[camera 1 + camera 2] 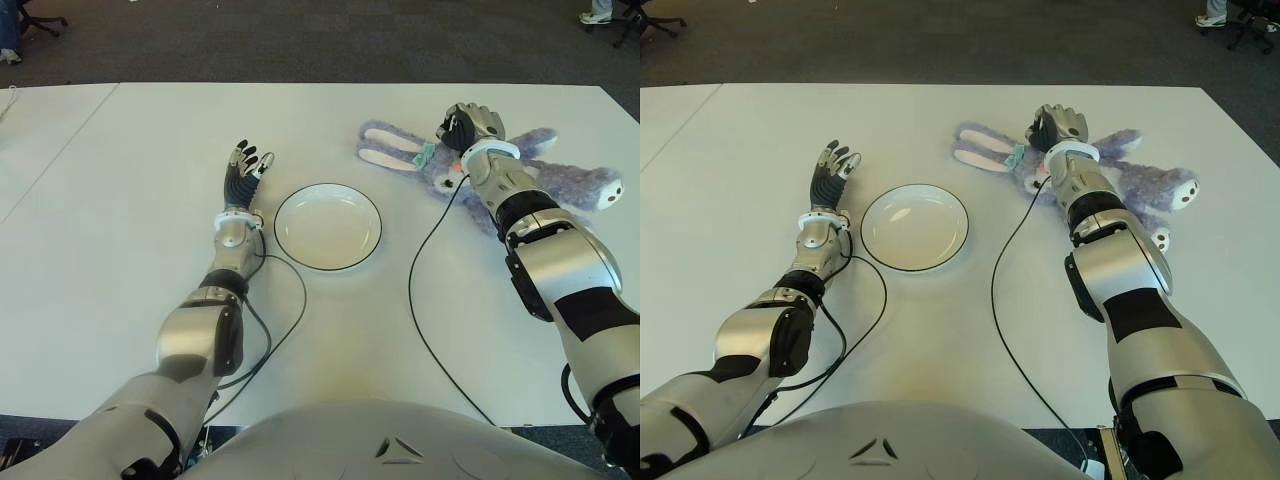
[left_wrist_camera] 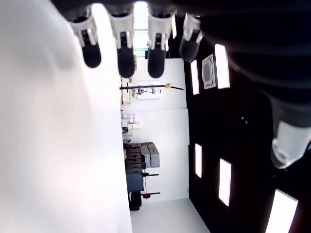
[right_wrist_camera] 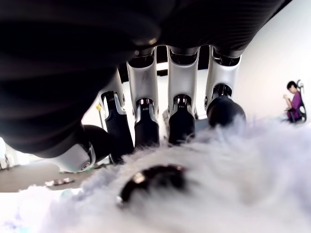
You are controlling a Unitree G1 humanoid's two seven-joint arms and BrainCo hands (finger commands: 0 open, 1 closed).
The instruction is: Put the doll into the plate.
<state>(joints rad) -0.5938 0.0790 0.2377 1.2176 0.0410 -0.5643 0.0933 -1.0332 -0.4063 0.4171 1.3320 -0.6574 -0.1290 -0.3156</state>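
Four of my right robot hand (image 1: 468, 124) fingers (image 3: 182, 121) curl down into the doll's (image 1: 560, 180) fur, so I judge it closing on the doll, which lies at the upper right of the frame, right of the plate (image 1: 328, 226). I should squeeze the body firmly, lift it clear, then carry it left over the plate. My left robot hand (image 1: 243, 172) shows left of the plate, fingers spread. White tabletop (image 1: 120, 200); dark carpet (image 1: 300, 40) beyond.

white table (image 1: 120, 250) on dark carpet floor (image 1: 300, 40).
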